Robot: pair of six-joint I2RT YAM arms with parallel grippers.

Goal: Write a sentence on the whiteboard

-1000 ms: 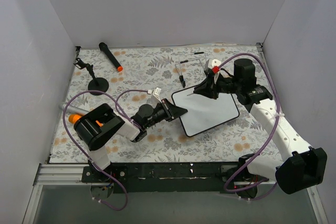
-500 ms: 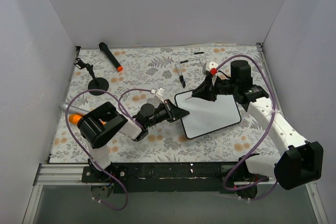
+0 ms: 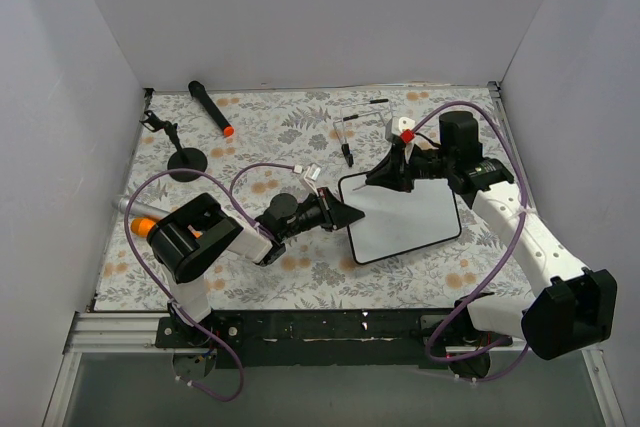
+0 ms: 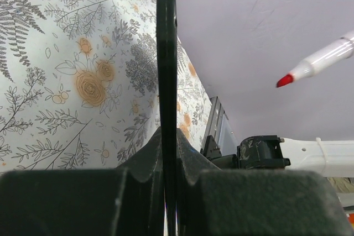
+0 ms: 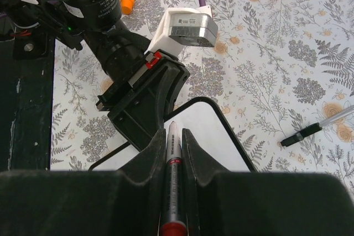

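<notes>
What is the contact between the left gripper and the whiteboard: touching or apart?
Touching. The left wrist view shows the thin edge of the whiteboard pinched between the fingers of the left gripper, with no gap on either side.

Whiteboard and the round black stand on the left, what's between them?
In the top view, the left arm's black end effector, clamped on the small black-framed whiteboard, and a purple cable lie between it and the black round-based stand.

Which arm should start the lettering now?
Right. The right gripper is shut on the red marker, its tip over the whiteboard; the left gripper is clamped on the whiteboard's edge.
</notes>
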